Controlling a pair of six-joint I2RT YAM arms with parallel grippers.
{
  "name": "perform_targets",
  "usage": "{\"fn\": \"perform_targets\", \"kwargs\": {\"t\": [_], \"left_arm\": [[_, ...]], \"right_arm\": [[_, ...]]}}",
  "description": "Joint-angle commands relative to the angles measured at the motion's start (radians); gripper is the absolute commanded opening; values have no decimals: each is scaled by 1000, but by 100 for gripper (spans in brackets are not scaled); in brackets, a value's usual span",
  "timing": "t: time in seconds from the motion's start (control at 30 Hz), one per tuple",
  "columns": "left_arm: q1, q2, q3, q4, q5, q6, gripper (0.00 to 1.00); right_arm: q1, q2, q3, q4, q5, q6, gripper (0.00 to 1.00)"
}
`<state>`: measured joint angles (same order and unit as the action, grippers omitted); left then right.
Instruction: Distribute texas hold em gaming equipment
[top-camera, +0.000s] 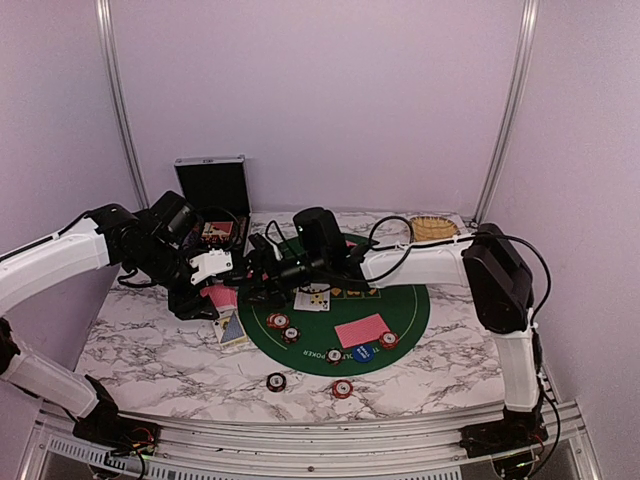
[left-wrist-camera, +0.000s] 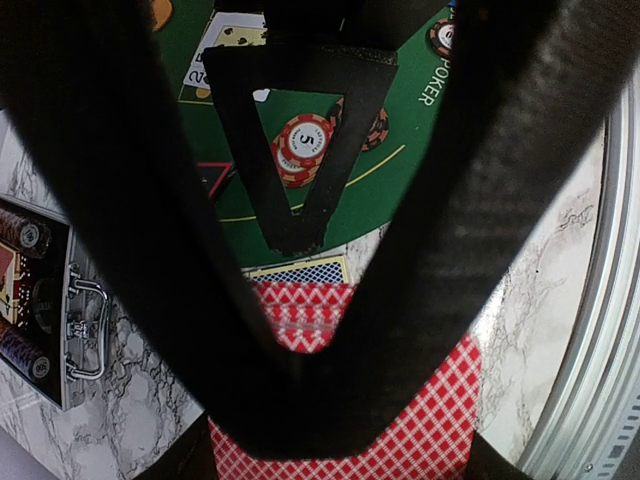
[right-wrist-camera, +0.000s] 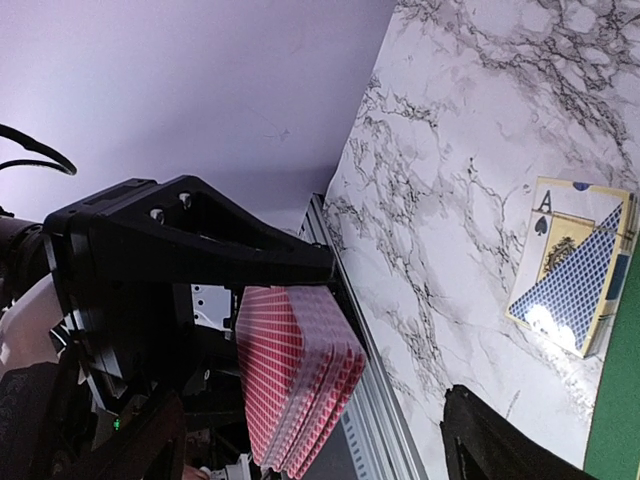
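Note:
My left gripper (top-camera: 207, 292) hangs over the table's left side, shut on a fanned stack of pink-red-backed playing cards (left-wrist-camera: 303, 313). The same cards (right-wrist-camera: 296, 385) show edge-on in the right wrist view. My right gripper (top-camera: 256, 279) faces that stack from the right and is open. Its fingers (right-wrist-camera: 500, 440) stand wide on either side, apart from the cards. On the green mat (top-camera: 410, 315) lie poker chips (top-camera: 278, 321), pink-backed cards (top-camera: 360, 329), a blue disc button (top-camera: 361, 352) and face-up cards (top-camera: 313, 298). Two chips (top-camera: 342, 388) sit on the marble in front.
Blue-backed cards (top-camera: 233, 328) lie at the mat's left rim, just below the held stack. The open black case (top-camera: 212, 188) stands at the back left, with the wicker basket (top-camera: 437, 226) at the back right. A dark triangular outline (left-wrist-camera: 255, 150) shows above the mat.

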<state>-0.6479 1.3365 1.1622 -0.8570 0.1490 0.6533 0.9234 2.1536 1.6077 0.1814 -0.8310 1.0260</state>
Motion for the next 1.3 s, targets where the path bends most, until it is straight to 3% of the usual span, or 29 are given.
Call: {"fn": "perform_targets", "kwargs": {"t": [0.0,0.67,1.07,1.27], "left_arm": [[-5,-10,35,18,10,-7,0],[-6,-16,45,18,-7,6,0],[-6,-25,48,18,1,6,0],[-6,-34,46,18,-1,8,0]], "right_arm": [[11,37,57,82,-24,53,86],[62,173,182,177,-93,178,80],[66,203,198,149,-92,184,72],[52,175,151,105,-59,164,62]]}}
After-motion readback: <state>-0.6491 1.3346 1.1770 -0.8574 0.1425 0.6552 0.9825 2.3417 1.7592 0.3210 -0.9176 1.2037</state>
